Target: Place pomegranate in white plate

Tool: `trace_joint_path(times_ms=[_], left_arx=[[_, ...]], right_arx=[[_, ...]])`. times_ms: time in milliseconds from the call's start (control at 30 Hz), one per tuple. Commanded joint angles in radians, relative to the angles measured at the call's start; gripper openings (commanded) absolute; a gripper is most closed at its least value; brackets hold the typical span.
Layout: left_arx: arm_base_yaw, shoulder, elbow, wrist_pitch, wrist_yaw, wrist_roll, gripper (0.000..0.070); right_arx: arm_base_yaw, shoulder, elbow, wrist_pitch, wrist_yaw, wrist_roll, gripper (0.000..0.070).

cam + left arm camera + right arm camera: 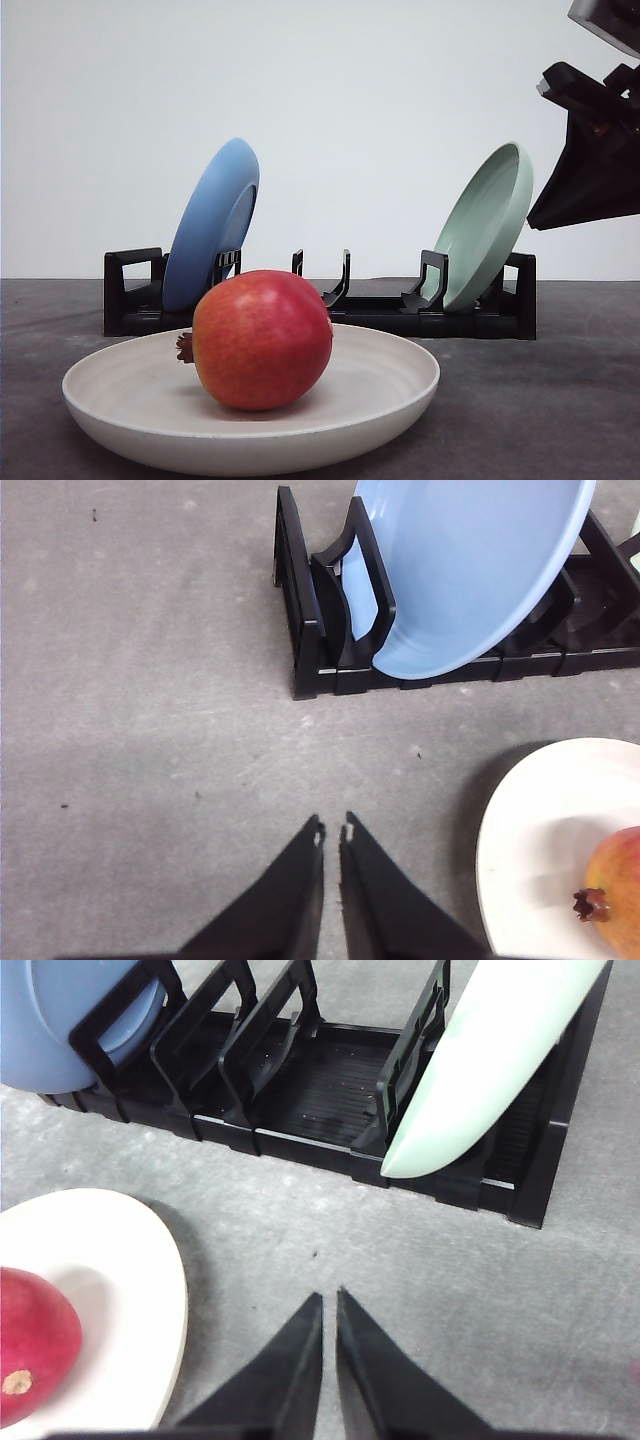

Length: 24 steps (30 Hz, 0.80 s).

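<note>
White plate [400, 385] holds pomegranate [262, 340], black rack [330, 310] behind.

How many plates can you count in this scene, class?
3: the white plate flat on the table, holding the pomegranate; the blue plate and pale green plate standing in the black rack.

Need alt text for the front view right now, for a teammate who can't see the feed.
A red pomegranate rests in a wide white plate on a grey table, its brown crown pointing left. Behind it, a black dish rack holds a blue plate and a pale green plate, both leaning. Part of a black robot arm hangs at upper right.
</note>
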Motion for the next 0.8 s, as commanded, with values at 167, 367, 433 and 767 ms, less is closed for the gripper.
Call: trace_joint_path(times_ms=[167,367,433,767], left_arx=[[0.068,-0.110,-0.141,0.169,0.001,0.034,0.0006],[0.158,-0.311,-0.363,0.341,0.001,0.033,0.0006],[0.186,-0.382,-0.419,0.345,0.001,0.033,0.0006],[0.246,-0.647,-0.563,0.331,0.001,0.033,0.0006]], right_arx=[[0.004,0.005,0.004,0.011,0.000,0.010,0.0017],[0.004,0.005,0.004,0.011,0.000,0.010,0.0017],[0.004,0.005,0.004,0.011,0.000,0.010,0.0017],[0.004,0.005,0.004,0.011,0.000,0.010,0.0017]])
